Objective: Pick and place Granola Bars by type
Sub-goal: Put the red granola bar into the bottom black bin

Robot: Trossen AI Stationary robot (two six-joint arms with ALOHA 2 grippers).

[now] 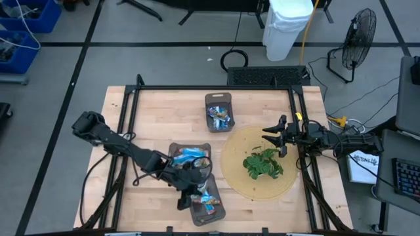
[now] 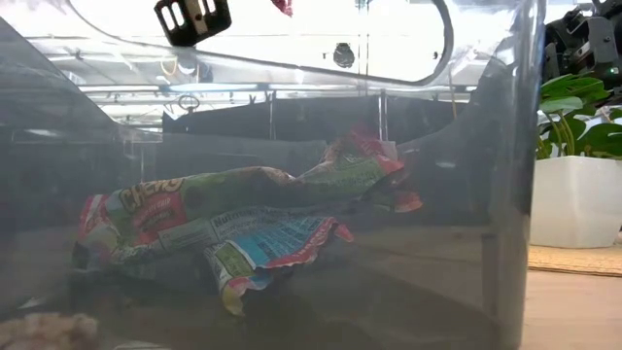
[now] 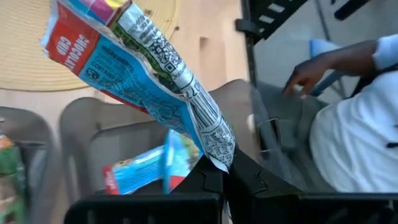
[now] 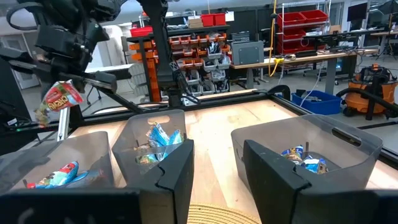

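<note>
My left gripper [image 1: 189,193] is shut on a blue-and-white granola bar [image 3: 134,68] with a red end and stands between the middle grey tray [image 1: 172,149] and the near grey tray [image 1: 195,213]. In the right wrist view the bar [image 4: 59,99] hangs in the air above the near tray [image 4: 74,149]. More blue-and-white bars lie in the near tray [image 3: 146,171], the middle tray [image 4: 158,137] and the far tray [image 1: 220,118]. My right gripper [image 1: 275,139] is open and waits over the far right part of the round mat. My left gripper pinches the bar between its two fingers by the crimped end of the wrapper [image 3: 214,155]. The rest of the bar sticks out past the fingertips, lifted clear of the trays and the table.
A round woven mat [image 1: 233,167] with a green plant [image 1: 262,164] lies right of the trays. Crumpled green-and-red wrappers [image 2: 243,209] show through a tray wall in the low view. A person's hand and white sleeve [image 3: 348,62] show beyond the table's near edge.
</note>
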